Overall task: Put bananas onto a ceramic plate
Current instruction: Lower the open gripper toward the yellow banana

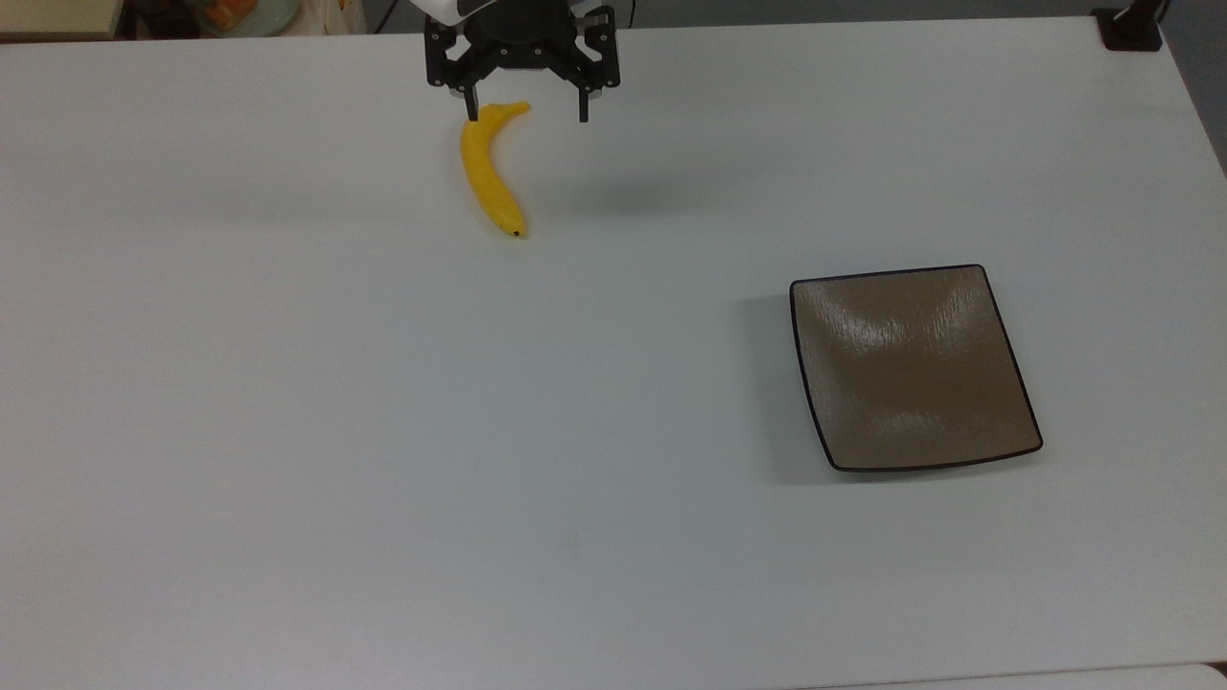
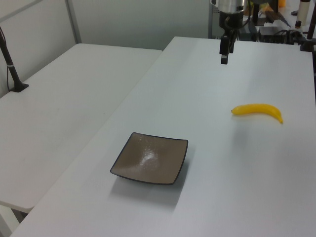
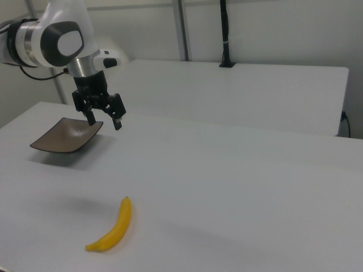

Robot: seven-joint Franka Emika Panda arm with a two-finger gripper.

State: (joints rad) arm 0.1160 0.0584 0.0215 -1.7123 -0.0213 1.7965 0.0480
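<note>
The pincer [image 1: 526, 107] hangs above the white table [image 1: 383, 431], fingers spread wide, pointing down, gripping nothing. In the top view the arm is cut off. One banana [image 1: 491, 168] lies flat, well apart from the one bare brown plate [image 1: 913, 369].

In the top view, the banana lies left of the ceramic plate [image 1: 1007, 383].
</note>
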